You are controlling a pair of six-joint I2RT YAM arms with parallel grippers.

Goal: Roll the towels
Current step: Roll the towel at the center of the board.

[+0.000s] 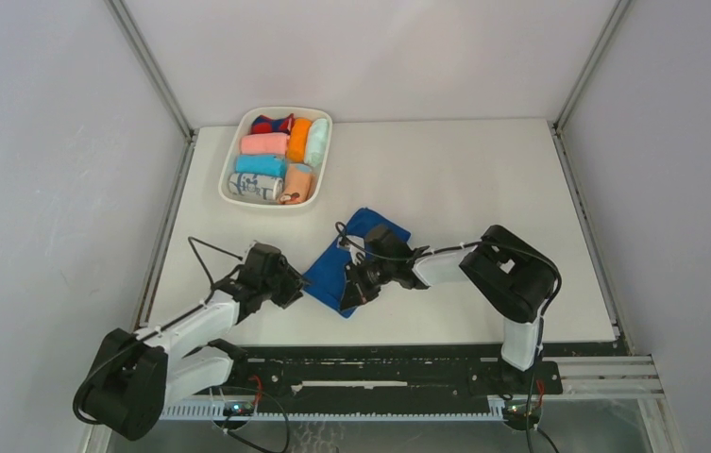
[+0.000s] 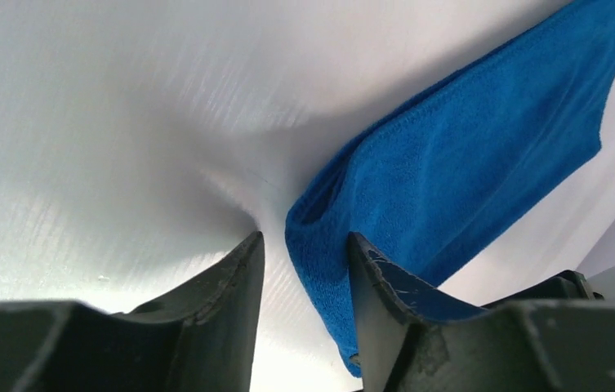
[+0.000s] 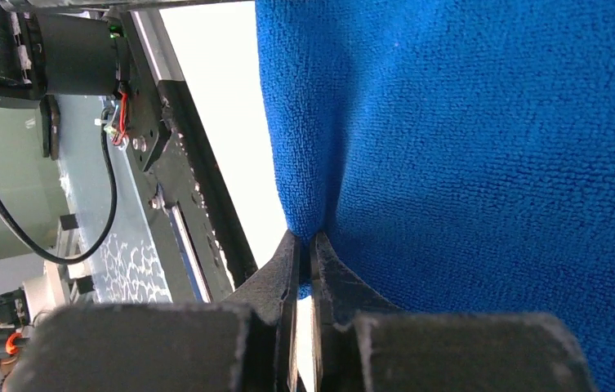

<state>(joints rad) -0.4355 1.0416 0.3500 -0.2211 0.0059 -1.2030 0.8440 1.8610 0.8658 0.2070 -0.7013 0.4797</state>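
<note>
The left claw [image 2: 304, 237] stands part-open astride a corner of the blue towel [image 2: 467, 163], not yet gripping. The right claw [image 3: 308, 241] is clamped on its near edge. The towel lies on the surface [image 1: 465, 179] between the arms. Both corners should be gripped level, then turned together for a tight, straight roll.

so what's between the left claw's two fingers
The folded corner of the blue towel lies in the gap of the left claw, close to one finger, not yet pinched. The left wrist view shows it.
</note>
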